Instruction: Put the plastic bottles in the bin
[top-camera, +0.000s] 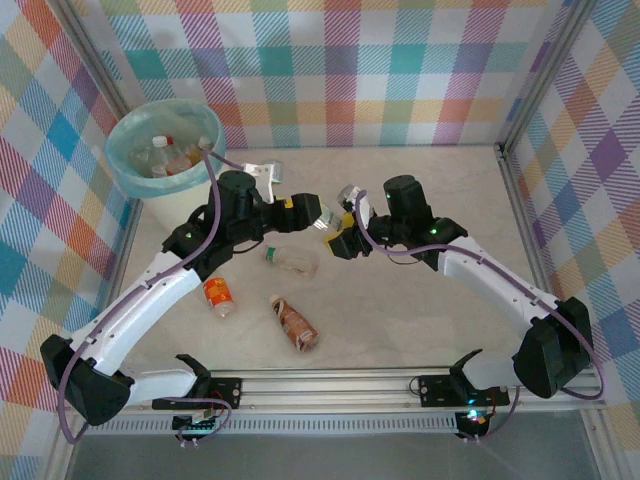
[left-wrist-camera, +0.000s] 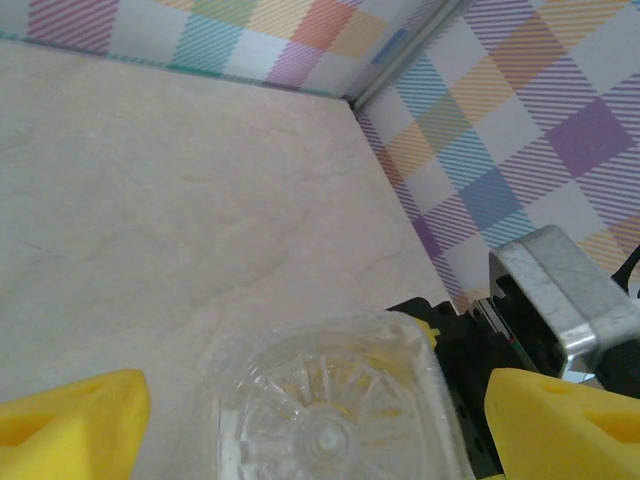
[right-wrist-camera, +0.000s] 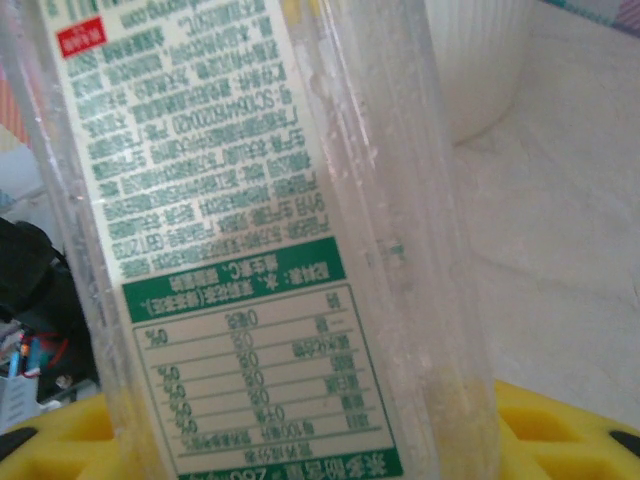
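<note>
One clear bottle (right-wrist-camera: 250, 250) sits clamped in the right fingers (right-wrist-camera: 560, 430), base between the spread left fingers (left-wrist-camera: 70, 420), likely for handover.

Right of the round white bin (top-camera: 118, 170), the arms meet: left tool (left-wrist-camera: 310, 415) spread wide, right tool (right-wrist-camera: 300, 440) clamped on a clear plastic bottle (right-wrist-camera: 240, 200).
</note>
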